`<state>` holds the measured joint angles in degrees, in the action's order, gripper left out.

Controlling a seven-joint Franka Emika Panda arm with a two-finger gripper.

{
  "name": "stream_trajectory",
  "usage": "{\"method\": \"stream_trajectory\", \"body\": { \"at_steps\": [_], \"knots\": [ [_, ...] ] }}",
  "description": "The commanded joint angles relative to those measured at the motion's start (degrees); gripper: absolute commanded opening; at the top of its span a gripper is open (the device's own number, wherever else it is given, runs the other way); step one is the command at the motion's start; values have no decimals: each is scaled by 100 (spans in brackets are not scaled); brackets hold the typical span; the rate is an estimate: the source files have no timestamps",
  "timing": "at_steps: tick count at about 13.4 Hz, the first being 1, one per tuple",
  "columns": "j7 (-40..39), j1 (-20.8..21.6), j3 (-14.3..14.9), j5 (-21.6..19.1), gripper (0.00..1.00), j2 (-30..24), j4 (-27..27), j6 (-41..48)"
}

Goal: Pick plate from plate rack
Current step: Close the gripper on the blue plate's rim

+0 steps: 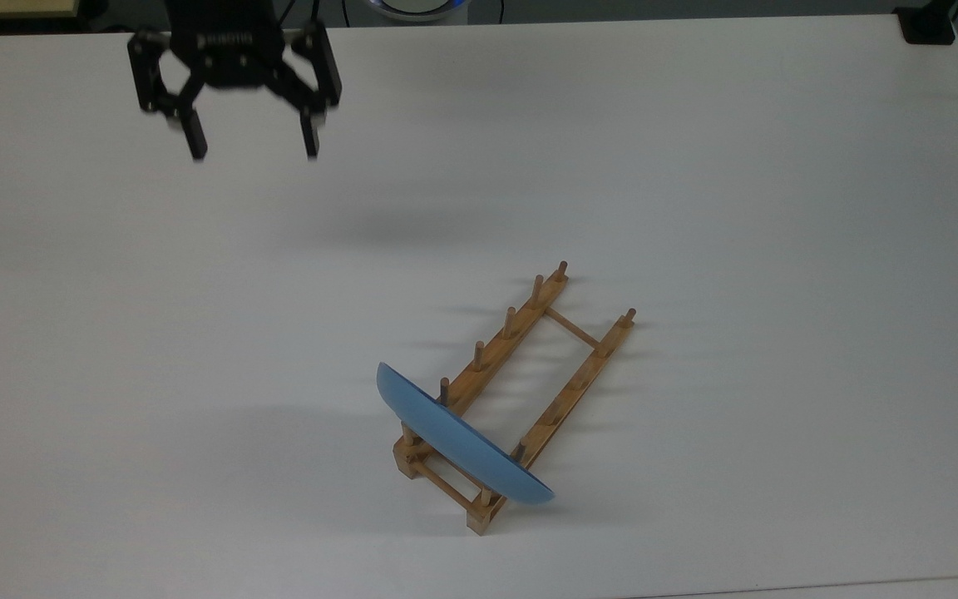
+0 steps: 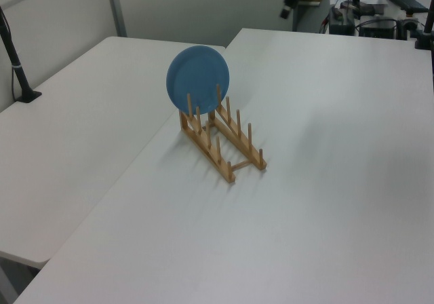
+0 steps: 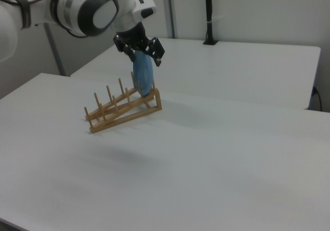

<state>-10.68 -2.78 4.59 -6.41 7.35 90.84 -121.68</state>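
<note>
My gripper (image 1: 253, 146) hung spread at the top view's upper left. The plate (image 1: 462, 439) stood in the plate rack (image 1: 545, 366), well apart, toward lower center.

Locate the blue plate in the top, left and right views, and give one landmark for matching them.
Top view: the plate sits below centre, seen edge-on as a slanted blue sliver.
Left view: upper centre-left, showing its round face, upright between pegs.
Right view: upper centre-left, seen edge-on, just below the gripper as that picture shows it.
Shared landmark: the plate rack; the plate stands at one end of it, leaving the other pegs bare.
</note>
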Motion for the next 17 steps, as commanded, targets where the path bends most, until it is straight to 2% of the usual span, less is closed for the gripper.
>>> {"method": "stream_trajectory", "body": {
  "at_steps": [1,2,5,13,15,17],
  "knots": [
    [1039,365,15,-18,100,520,-14,-1390],
    [1242,479,15,-9,100,731,-22,-1898],
    [1673,681,24,-9,100,1048,-23,-2605],
    [2122,998,24,0,86,1726,-58,-3836],
    [2219,1025,33,0,72,1726,-49,-3951],
    [2228,1007,33,113,52,1726,-49,-3951]
  ]
}}
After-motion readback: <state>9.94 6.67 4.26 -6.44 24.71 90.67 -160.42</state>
